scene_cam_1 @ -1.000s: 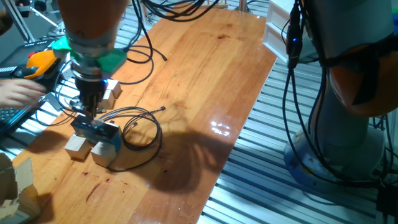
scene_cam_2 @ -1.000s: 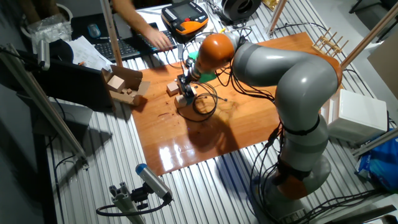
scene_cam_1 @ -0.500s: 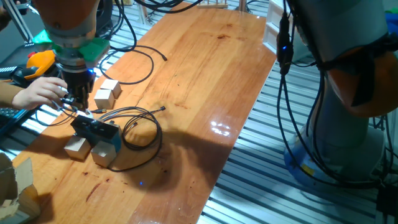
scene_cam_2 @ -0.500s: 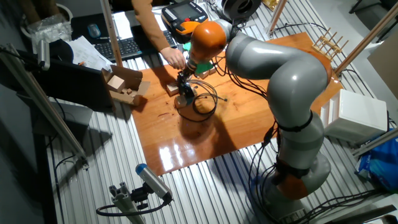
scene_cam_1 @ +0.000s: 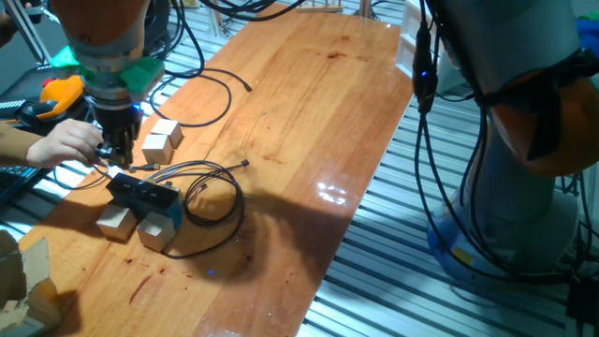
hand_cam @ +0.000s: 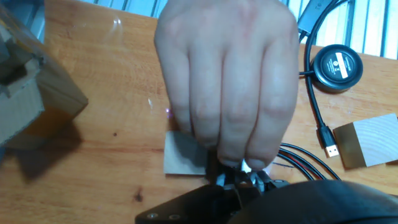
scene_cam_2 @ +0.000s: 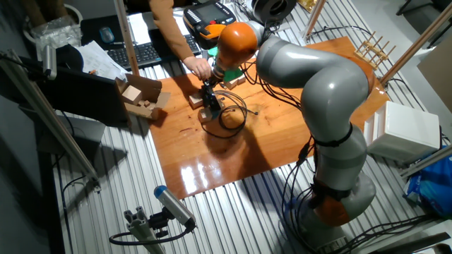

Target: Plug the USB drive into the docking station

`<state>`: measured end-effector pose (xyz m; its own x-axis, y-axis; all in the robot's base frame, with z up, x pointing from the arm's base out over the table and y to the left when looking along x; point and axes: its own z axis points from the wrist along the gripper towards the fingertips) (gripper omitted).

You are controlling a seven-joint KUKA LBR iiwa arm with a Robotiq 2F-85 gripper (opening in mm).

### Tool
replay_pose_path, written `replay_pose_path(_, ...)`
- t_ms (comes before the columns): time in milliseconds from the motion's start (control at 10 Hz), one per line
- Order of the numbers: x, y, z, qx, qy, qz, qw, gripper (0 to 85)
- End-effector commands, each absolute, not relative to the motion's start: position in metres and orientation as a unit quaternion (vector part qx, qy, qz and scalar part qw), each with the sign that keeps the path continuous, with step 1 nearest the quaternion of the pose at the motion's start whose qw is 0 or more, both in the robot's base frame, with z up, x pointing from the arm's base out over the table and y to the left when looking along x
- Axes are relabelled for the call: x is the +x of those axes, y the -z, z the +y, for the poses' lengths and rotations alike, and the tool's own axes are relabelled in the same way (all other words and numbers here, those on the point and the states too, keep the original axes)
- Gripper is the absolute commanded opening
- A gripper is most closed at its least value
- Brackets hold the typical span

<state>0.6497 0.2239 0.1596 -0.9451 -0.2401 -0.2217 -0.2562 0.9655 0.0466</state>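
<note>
the gripper [scene_cam_1: 114, 157] hung just above the far end of the docking station [scene_cam_1: 142, 194], which lay flat on the wooden table [scene_cam_1: 309, 112] propped against two pale wooden cubes [scene_cam_1: 157, 231] on its near side, thin black cables [scene_cam_1: 211, 183] looping off it. two more cubes [scene_cam_1: 159, 142] sat just beside the gripper, apart from the dock.

a person's hand [hand_cam: 227, 74] reached in at the fingertips; in the hand view it covered nearly everything in front of the fingers, so what was between them could not be told, but they were nearly closed, most likely on something. the fixed views were too small and the hand [scene_cam_1: 65, 142] blocked that side too.

usb drive itself: not visible in any view, probably under the person's hand or at the fingertips, cannot say. a loose usb plug [hand_cam: 330, 144] on a cable end lay near a round black puck [hand_cam: 337, 66] in the hand view, not the drive as far as i could tell.

progress judgement: early or stalled. nothing seen plugged in by the robot, the gripper was beside the dock rather than lined up on a port, and the person seemed to be adjusting or handing over something. left to do: secure the drive, align with a port, push in.
</note>
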Motion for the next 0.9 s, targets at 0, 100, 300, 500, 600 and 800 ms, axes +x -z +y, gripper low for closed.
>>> replay_pose_path(0, 0.6498, -0.1593, 0.2231, -0.125, -0.035, 0.987, 0.096, 0.0)
replay_pose_path(100, 0.649, -0.1608, 0.2235, -0.121, -0.031, 0.988, 0.087, 0.0)
replay_pose_path(300, 0.6478, -0.1617, 0.2241, -0.108, -0.022, 0.991, 0.077, 17.0)
replay_pose_path(500, 0.6434, -0.1594, 0.2275, -0.099, -0.02, 0.991, 0.084, 17.0)
replay_pose_path(600, 0.6431, -0.1594, 0.2278, -0.099, -0.017, 0.991, 0.084, 17.0)
replay_pose_path(800, 0.6467, -0.1592, 0.2251, -0.097, -0.028, 0.992, 0.071, 17.0)
